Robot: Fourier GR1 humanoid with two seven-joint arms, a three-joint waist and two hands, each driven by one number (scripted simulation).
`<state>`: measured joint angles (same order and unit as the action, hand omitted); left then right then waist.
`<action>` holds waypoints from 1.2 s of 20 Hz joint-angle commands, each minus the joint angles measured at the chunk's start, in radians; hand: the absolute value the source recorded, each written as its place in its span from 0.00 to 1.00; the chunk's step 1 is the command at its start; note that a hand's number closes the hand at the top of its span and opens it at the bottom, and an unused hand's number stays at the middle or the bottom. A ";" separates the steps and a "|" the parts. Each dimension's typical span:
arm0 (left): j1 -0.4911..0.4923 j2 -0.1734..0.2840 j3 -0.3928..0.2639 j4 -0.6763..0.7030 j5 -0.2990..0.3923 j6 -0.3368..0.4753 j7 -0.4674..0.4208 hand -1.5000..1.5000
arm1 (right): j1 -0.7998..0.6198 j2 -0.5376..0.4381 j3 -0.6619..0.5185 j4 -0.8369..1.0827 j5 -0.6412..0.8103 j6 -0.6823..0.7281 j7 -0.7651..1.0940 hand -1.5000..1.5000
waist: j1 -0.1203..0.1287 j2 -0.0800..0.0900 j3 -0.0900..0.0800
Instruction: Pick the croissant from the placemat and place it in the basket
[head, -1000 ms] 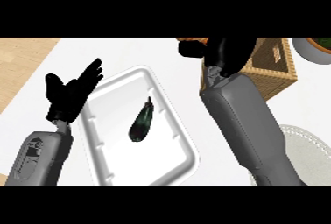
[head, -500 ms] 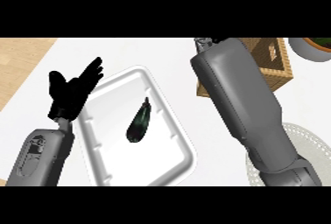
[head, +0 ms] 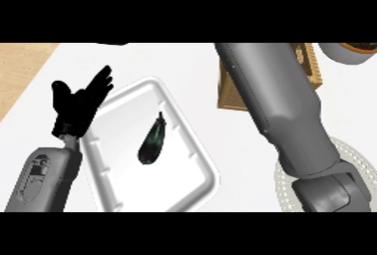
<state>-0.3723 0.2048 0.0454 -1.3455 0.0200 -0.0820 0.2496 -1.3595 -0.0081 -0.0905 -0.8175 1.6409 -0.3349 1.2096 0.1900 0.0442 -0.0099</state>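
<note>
My right forearm point(head: 280, 104) runs from the lower right up past the picture's top edge, so the right hand is out of sight. It crosses in front of the wooden basket point(head: 310, 67), hiding most of it. Only a pale strip of the round placemat point(head: 359, 162) shows behind the right elbow. No croissant is visible in this view. My left hand point(head: 77, 102) rests open at the left, fingers pointing up, beside the white tray.
A white tray point(head: 125, 184) lies in the middle with a dark green elongated vegetable point(head: 153, 142) in it. The rim of a grey bowl point(head: 352, 54) shows at the top right. Wood-coloured surface point(head: 22, 64) borders the white counter at the far left.
My right arm has stretched farther away from me, carrying the hand over the basket and out past the top edge. The left hand has stayed where it was.
</note>
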 commanded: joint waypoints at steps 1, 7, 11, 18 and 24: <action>0.010 0.010 0.022 0.003 0.008 0.005 -0.013 0.50 | -0.065 0.008 -0.041 0.086 0.088 -0.011 0.269 1.00 | -0.020 -0.004 0.001; 0.032 0.019 0.031 0.020 -0.004 0.009 -0.044 0.50 | -0.080 0.008 -0.114 0.148 0.131 -0.055 0.277 1.00 | -0.043 -0.006 0.004; 0.031 0.023 0.051 0.008 0.017 0.012 -0.016 0.50 | -0.052 0.008 -0.145 0.201 0.162 -0.081 0.277 1.00 | -0.067 -0.013 0.006; 0.018 0.025 0.056 0.022 0.022 0.004 -0.024 0.50 | -0.010 0.008 -0.168 0.220 0.169 -0.205 0.277 1.00 | -0.079 -0.015 0.007; 0.039 0.043 0.078 0.029 0.010 0.026 -0.025 0.50 | 0.051 0.007 -0.266 0.141 0.268 -0.263 0.277 0.00 | -0.112 -0.017 0.008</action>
<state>-0.3299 0.2393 0.1115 -1.3236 0.0340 -0.0665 0.2234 -1.3298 -0.0153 -0.3083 -0.6440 1.8641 -0.4894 1.2255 0.0958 0.0262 -0.0029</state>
